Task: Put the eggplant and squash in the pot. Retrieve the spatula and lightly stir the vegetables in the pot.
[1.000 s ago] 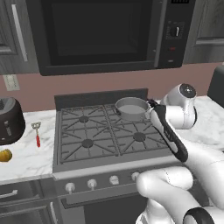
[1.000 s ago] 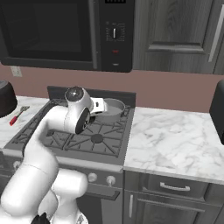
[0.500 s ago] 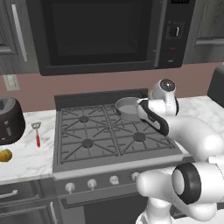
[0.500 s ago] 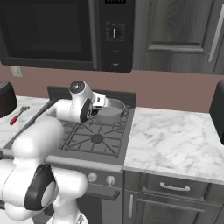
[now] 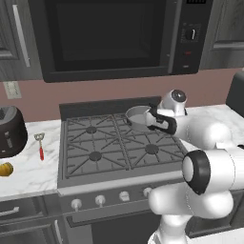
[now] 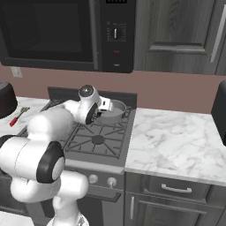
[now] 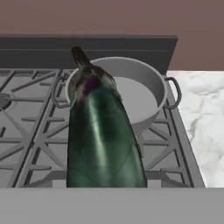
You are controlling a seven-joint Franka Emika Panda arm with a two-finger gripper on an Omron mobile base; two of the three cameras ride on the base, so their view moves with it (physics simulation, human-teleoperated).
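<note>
In the hand view a glossy dark eggplant (image 7: 103, 135) rises from between my gripper's jaws, stem end pointing at the pot (image 7: 148, 87), and it hides the fingertips. The gripper is shut on the eggplant. The grey pot (image 5: 137, 117) stands empty on the back right burner, and my gripper (image 5: 153, 119) hovers at its near right rim. From the right the gripper (image 6: 106, 104) sits just left of the pot (image 6: 116, 108). The yellow squash (image 5: 5, 169) lies at the counter's far left edge. The red-handled spatula (image 5: 40, 146) lies on the counter left of the stove.
A black toaster-like appliance (image 5: 9, 131) stands at the back left of the counter. The stove grates (image 5: 109, 147) spread in front of the pot, a microwave (image 5: 109, 38) hangs above, and a marble counter (image 6: 176, 141) stretches to the right.
The hand has shifted slightly closer in at the pot's rim, carrying the eggplant. The grip stays the same.
</note>
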